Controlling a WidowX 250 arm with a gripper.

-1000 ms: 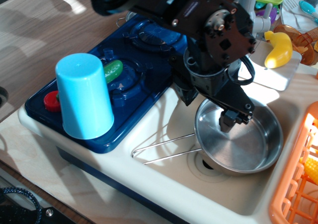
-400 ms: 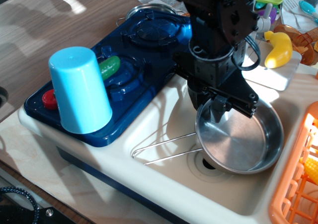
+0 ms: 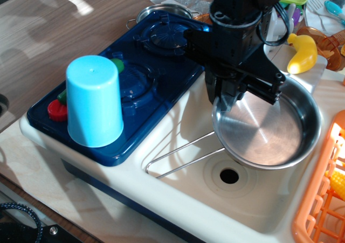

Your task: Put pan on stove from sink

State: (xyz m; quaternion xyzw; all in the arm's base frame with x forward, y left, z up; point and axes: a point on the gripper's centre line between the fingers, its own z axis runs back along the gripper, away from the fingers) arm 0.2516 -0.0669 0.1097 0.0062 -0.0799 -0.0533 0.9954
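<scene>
Gripping pan (image 3: 267, 132) by near-left rim, my gripper (image 3: 233, 95) clamping it, pan tilting clear above sink (image 3: 188, 130), drain uncovered below. Lift still under way. Stove (image 3: 145, 81) lying to my left, 2 burners awaiting; carrying across and setting down remaining.

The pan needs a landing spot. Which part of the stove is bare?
The far burner is bare, bordered by the small pot behind and the hand holding the pan. The near burner is crowded by the blue cup.
</scene>
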